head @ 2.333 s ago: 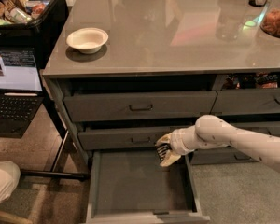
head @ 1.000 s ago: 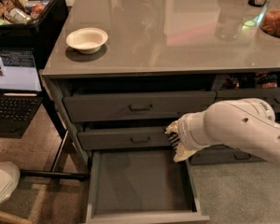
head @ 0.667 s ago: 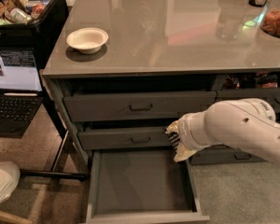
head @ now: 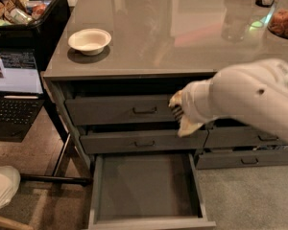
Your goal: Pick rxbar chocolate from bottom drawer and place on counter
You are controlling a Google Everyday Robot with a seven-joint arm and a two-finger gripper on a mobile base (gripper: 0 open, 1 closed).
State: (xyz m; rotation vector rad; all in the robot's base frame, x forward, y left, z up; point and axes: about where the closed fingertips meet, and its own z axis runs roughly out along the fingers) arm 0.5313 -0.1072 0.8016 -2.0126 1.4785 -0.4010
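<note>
The bottom drawer (head: 146,188) is pulled open, and its dark grey floor is bare. My gripper (head: 178,113) is above it, in front of the two upper drawer fronts and just below the counter's edge. It is shut on a small dark bar, the rxbar chocolate (head: 176,111), which shows only as a dark sliver at the gripper's tip. The white arm comes in from the right and hides the drawers behind it. The counter (head: 182,28) is glossy grey-beige and lies above the gripper.
A white bowl (head: 89,40) sits on the counter's left. A black bin of snacks (head: 24,8) and a laptop (head: 14,90) stand to the left. Shut grey drawers (head: 134,110) lie above the open one. Glassware and a snack dish (head: 283,23) are at the counter's far right.
My gripper has risen out of the bottom drawer to the level of the upper drawer fronts, a little higher than 0.7 s ago. The drawer stays open.
</note>
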